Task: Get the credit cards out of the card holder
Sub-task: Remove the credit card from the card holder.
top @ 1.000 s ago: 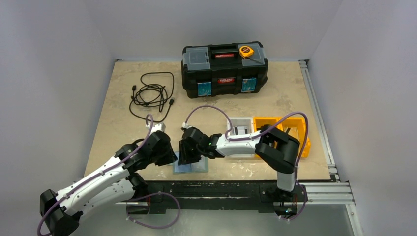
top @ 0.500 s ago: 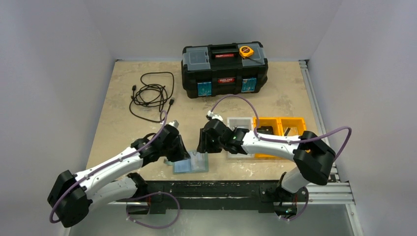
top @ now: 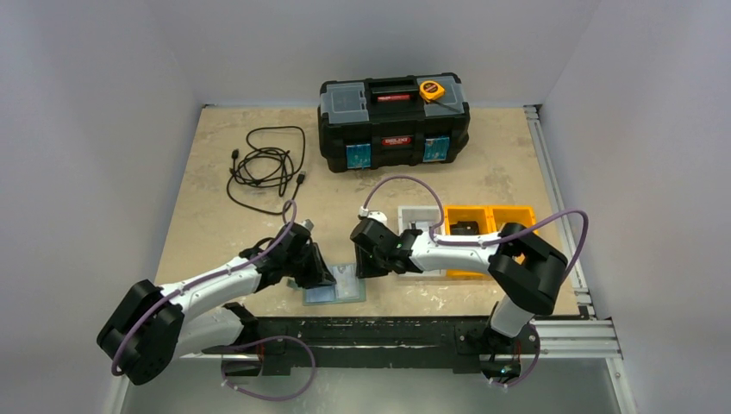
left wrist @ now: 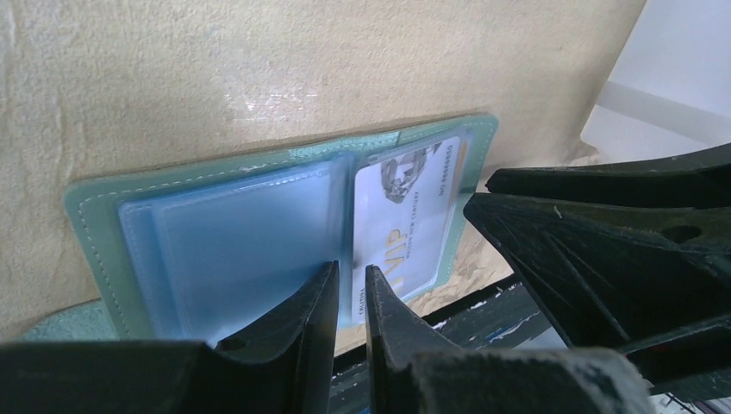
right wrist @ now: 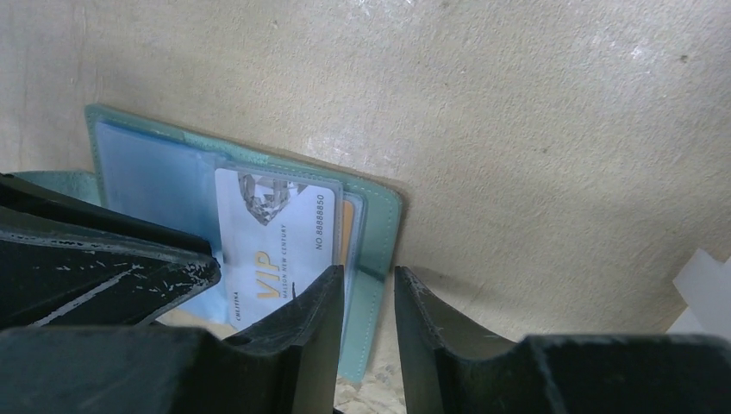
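Note:
The teal card holder (top: 338,291) lies open and flat at the table's front edge. In the left wrist view (left wrist: 215,233) its left pale blue pocket looks empty. Its right pocket holds a pale card printed "VIP" (left wrist: 405,216), also in the right wrist view (right wrist: 271,233). An orange card's edge (right wrist: 346,233) shows behind it. No black card is visible. My left gripper (top: 317,274) (left wrist: 352,272) is almost shut over the holder's centre fold, holding nothing. My right gripper (top: 360,263) (right wrist: 369,276) has a narrow gap above the holder's right teal edge (right wrist: 379,216).
A black toolbox (top: 394,121) with a yellow tape measure (top: 432,90) on it stands at the back. A coiled black cable (top: 267,164) lies at the back left. A white bin (top: 422,216) and orange bins (top: 491,220) sit right of the holder, beside the right arm.
My left gripper moved right onto the holder. My right gripper pulled back off the holder toward the bins, then came down again at its right edge.

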`<state>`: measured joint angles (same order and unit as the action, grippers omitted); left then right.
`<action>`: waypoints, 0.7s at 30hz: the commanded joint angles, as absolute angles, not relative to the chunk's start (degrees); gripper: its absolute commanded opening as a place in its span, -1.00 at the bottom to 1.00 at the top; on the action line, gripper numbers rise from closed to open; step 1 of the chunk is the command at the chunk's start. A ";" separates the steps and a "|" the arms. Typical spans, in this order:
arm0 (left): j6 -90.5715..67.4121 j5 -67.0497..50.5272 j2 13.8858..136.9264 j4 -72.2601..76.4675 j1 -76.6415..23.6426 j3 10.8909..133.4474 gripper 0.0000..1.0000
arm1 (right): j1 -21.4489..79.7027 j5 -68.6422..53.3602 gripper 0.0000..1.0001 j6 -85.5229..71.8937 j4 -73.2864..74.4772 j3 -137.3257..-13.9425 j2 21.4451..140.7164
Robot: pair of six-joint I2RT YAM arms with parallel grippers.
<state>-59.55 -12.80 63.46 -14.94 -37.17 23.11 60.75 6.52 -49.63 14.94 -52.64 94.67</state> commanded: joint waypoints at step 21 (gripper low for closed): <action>-59.88 -15.39 66.49 -7.23 -34.88 19.43 -0.69 | 64.33 8.11 -0.54 -48.88 15.91 -58.25 99.12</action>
<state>-59.55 -15.46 66.04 -8.80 -35.44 20.60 63.88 6.96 -49.01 15.94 -56.36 98.56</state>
